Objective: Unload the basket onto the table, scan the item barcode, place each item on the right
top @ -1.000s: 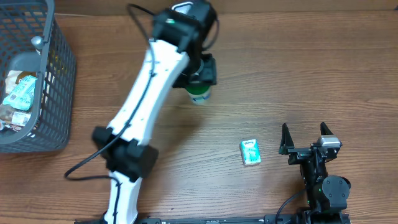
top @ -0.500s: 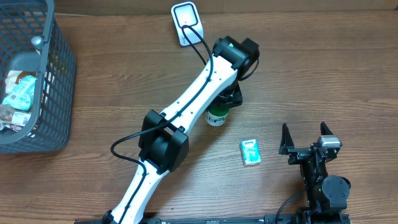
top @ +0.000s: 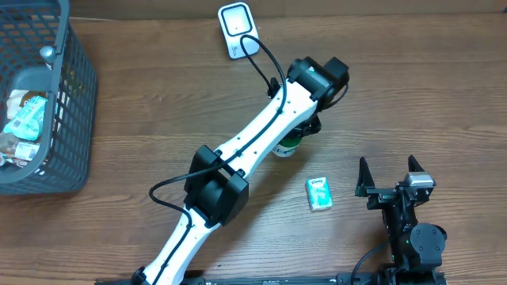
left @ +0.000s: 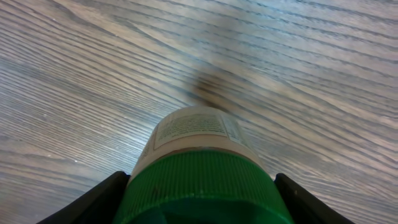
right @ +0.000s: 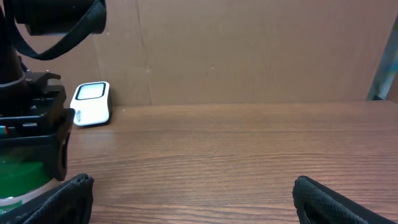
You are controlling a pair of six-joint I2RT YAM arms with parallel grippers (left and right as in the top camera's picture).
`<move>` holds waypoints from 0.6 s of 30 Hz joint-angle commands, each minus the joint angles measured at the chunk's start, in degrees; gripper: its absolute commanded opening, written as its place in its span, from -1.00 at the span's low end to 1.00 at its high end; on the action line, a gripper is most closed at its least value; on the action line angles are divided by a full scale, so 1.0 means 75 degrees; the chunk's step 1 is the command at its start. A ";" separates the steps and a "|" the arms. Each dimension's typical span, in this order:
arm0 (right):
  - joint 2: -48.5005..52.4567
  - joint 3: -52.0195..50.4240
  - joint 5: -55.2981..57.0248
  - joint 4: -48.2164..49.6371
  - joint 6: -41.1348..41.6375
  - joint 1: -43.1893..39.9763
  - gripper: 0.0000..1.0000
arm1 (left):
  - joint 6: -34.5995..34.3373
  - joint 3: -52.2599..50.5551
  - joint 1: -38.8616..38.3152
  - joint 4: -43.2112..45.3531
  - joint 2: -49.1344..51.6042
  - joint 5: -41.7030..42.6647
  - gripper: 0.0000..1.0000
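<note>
Wood-grain tabletop, brown; a cardboard wall is seen behind it in the right wrist view. The left gripper [top: 301, 131] is clamped on a green-capped bottle [left: 198, 143], with the jaws set against either side of the ribbed cap. In the overhead view the bottle is held near frame centre and is mostly hidden under the arm. Whether its base touches the table cannot be told.

The left wrist view shows the white body and a pale label panel below the cap; fine print is noted there but cannot be read. Only the right wrist view gives a side look at the bottle, at the lower left edge, with the white scanner [right: 92, 104] standing behind it and apart. Overhead, the scanner is placed at upper centre, well apart from the bottle.

A small teal packet [top: 319, 193] lies to the lower right of the bottle, its print too small to read. The right gripper [top: 388, 172] is parked at lower right, jaws spread wide. A grey plastic basket [top: 75, 119] holding packaged goods is seen at far left.
</note>
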 commanded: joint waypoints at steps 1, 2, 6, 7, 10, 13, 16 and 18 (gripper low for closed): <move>-0.0055 -0.0082 -0.0064 0.0047 -0.0032 -0.0015 1.00 | -0.0420 -0.0041 -0.0128 0.0061 0.0047 -0.0329 0.17; -0.0055 -0.0082 -0.0064 0.0047 -0.0032 -0.0015 1.00 | -0.0420 -0.0041 -0.0149 0.0082 0.0047 -0.0332 0.18; -0.0055 -0.0082 -0.0064 0.0047 -0.0032 -0.0015 1.00 | -0.0501 -0.0041 -0.0219 0.0204 0.0047 -0.0329 0.20; -0.0055 -0.0082 -0.0064 0.0047 -0.0032 -0.0015 1.00 | -0.0501 -0.0041 -0.0233 0.0248 0.0050 -0.0326 0.20; -0.0055 -0.0082 -0.0064 0.0044 -0.0032 -0.0015 1.00 | -0.0501 -0.0041 -0.0280 0.0323 0.0047 -0.0303 0.20; -0.0055 -0.0082 -0.0064 0.0047 -0.0032 -0.0015 1.00 | -0.0501 -0.0041 -0.0332 0.0370 0.0047 -0.0242 0.20; -0.0055 -0.0082 -0.0064 0.0047 -0.0032 -0.0015 1.00 | -0.0580 -0.0041 -0.0399 0.0399 0.0047 -0.0245 0.21; -0.0055 -0.0082 -0.0061 0.0047 -0.0032 -0.0015 1.00 | -0.0822 -0.0041 -0.0417 0.0420 0.0047 -0.0248 0.21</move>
